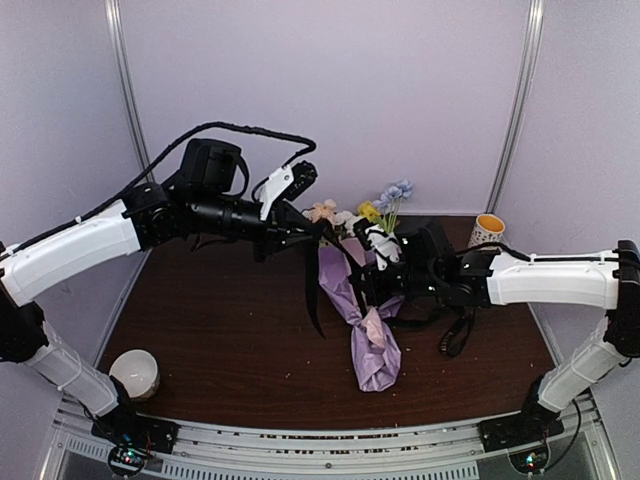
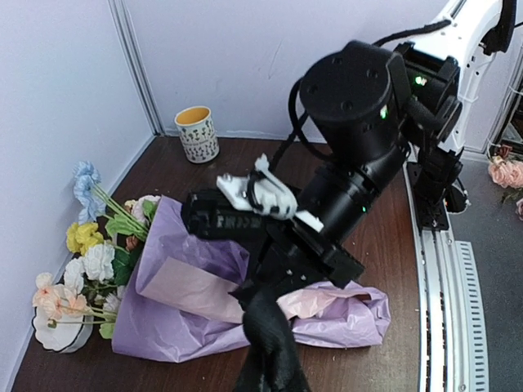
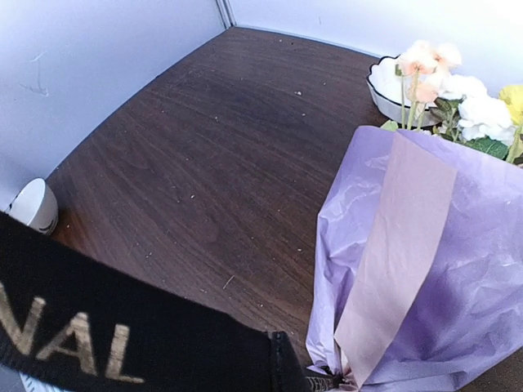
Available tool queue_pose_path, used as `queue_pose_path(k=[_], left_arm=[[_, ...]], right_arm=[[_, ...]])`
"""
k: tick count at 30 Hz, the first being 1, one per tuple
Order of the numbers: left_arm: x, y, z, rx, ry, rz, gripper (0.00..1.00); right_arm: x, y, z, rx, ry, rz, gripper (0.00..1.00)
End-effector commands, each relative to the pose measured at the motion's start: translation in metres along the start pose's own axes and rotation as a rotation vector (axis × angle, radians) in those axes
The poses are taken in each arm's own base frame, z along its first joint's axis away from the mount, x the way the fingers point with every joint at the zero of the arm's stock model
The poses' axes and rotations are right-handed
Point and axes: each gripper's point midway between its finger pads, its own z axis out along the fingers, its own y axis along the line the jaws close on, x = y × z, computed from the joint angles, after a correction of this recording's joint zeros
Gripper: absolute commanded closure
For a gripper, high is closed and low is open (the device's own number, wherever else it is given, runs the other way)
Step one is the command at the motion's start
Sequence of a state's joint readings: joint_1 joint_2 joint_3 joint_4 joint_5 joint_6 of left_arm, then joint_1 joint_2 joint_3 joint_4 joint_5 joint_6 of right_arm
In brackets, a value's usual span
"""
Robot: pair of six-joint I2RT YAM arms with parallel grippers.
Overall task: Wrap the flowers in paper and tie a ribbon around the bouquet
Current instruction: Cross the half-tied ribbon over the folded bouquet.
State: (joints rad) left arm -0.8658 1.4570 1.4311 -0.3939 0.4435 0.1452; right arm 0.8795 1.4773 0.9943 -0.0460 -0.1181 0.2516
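Status: wrap looked done, tie not. Nearest in the top view, a white cup sat at the lower left of the table. The bouquet lay flat at centre right, with its loose paper tail nearest the arm bases. The paper was closed round the stems, lilac outside with one pale pink flap, and pinched to a waist just above that tail. The ribbon hung as a black strip from the left fingers, which were clenched on it just left of the bouquet's wide end. Its lower end trailed to the table beside the paper. The right fingers were clamped shut over the waist. The right wrist view had the ribbon running straight across the lower frame towards that pinch, so I judged they gripped it. No bow or knot showed, and I couldn't tell whether the ribbon already circled the waist. Left to do: loop it round, knot it, let go. The bouquet's long axis ran bottom to top of the top-view frame with a slight lean. The flowers pointed up-frame at the far wall, next to a white dish. A mug stood upper right by the far wall.
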Motion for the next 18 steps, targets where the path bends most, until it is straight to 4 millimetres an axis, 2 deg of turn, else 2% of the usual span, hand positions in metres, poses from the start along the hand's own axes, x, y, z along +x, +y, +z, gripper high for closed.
queue_pose_path(k=[1,4,5,7,8,9,11,14,16,18], left_arm=[[0.049,-0.023,0.003,0.075,0.077,0.016,1.00],[0.109,-0.051,0.029,0.169,0.212,0.040,1.00],[0.125,-0.061,0.038,0.194,0.253,0.064,0.91],[0.154,-0.078,0.052,0.248,0.332,0.095,0.50],[0.161,-0.086,0.054,0.285,0.350,0.103,0.38],[0.164,-0.091,0.054,0.313,0.356,0.111,0.31],[0.172,-0.095,0.052,0.344,0.373,0.136,0.23],[0.180,-0.092,0.049,0.350,0.413,0.181,0.21],[0.170,-0.079,0.049,0.336,0.388,0.171,0.21],[0.144,-0.062,0.047,0.339,0.285,0.128,0.25]], right_arm=[[-0.020,-0.006,-0.017,0.027,-0.099,0.027,1.00],[-0.017,-0.002,-0.018,-0.002,-0.096,0.010,1.00],[-0.015,0.000,-0.018,-0.012,-0.090,-0.003,1.00],[-0.013,0.004,-0.017,-0.033,-0.077,-0.035,1.00],[-0.011,0.006,-0.016,-0.045,-0.070,-0.051,1.00],[-0.011,0.007,-0.017,-0.053,-0.071,-0.068,1.00],[-0.011,0.009,-0.017,-0.066,-0.085,-0.104,1.00],[-0.014,0.013,-0.019,-0.090,-0.120,-0.160,1.00],[-0.014,0.019,-0.020,-0.120,-0.127,-0.195,1.00],[-0.013,0.022,-0.019,-0.139,-0.129,-0.221,1.00]])
